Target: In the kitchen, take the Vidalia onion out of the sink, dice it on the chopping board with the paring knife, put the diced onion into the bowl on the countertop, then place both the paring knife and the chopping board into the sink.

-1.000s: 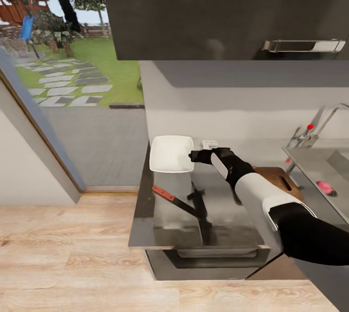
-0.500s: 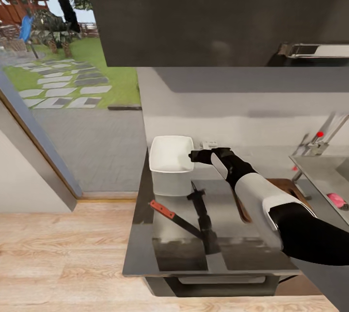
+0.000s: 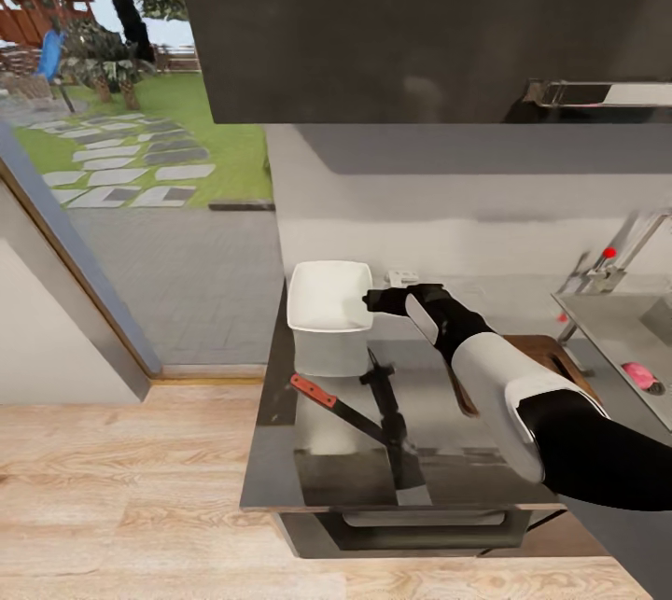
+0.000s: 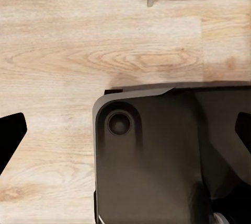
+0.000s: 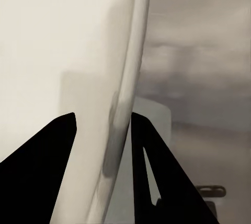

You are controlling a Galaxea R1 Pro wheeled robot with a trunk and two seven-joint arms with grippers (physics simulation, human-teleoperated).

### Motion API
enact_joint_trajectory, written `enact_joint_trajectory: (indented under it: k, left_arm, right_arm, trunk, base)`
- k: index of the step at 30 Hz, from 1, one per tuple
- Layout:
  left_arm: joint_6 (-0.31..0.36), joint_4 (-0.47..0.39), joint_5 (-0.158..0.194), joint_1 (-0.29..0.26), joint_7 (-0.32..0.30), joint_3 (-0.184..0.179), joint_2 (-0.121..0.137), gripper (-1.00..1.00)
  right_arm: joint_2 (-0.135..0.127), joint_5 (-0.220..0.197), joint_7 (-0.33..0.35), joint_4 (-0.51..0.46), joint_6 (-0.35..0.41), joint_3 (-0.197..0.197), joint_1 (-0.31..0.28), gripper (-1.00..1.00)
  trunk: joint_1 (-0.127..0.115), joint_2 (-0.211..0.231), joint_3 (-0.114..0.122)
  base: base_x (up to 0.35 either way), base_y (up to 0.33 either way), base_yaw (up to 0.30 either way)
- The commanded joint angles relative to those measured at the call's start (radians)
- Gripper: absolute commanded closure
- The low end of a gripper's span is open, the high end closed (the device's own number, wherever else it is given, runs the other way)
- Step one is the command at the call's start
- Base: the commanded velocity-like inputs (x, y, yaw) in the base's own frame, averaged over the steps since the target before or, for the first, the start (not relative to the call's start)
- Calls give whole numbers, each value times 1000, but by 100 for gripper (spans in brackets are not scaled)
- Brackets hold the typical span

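Right end effector clamped bowl rim, lifted off tabletop, likely repositioning; left end effector wide, idle.

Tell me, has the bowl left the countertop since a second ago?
No. The bowl, its rim pinched in the right gripper, still hangs above the countertop, farther from the paring knife than before.

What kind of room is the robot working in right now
Most likely a home kitchen beside a garden door. A grey countertop carries a white bowl, held by its rim in the right tool, with a steel sink and faucet alongside and a dark wall cabinet overhead.
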Motion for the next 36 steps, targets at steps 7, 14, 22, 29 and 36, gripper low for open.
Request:
enact_joint_trajectory:
  k: [7, 14, 22, 29, 36]
  left_arm:
    - [-2, -1, 0, 0, -1, -2, 0, -100]
    - [-2, -1, 0, 0, -1, -2, 0, -100]
    - [-2, -1, 0, 0, -1, -2, 0, -100]
    - [-2, -1, 0, 0, -1, -2, 0, -100]
    - [-2, -1, 0, 0, -1, -2, 0, -100]
  right_arm:
    - [8, -11, -1, -1, 4, 5, -1, 100]
    - [10, -11, -1, -1, 4, 5, -1, 100]
    - [11, -11, -1, -1, 4, 5, -1, 100]
    - [11, -11, -1, -1, 5, 5, -1, 100]
    - [11, -11, -1, -1, 5, 5, -1, 100]
  trunk:
    - [1, -2, -2]
    - [1, -2, -2]
    - [1, -2, -2]
    - [1, -2, -2]
    - [1, -2, -7]
  base:
    - [-3, 0, 0]
    - [0, 79, 0]
    - [0, 31, 0]
    - [0, 1, 0]
    - [0, 0, 0]
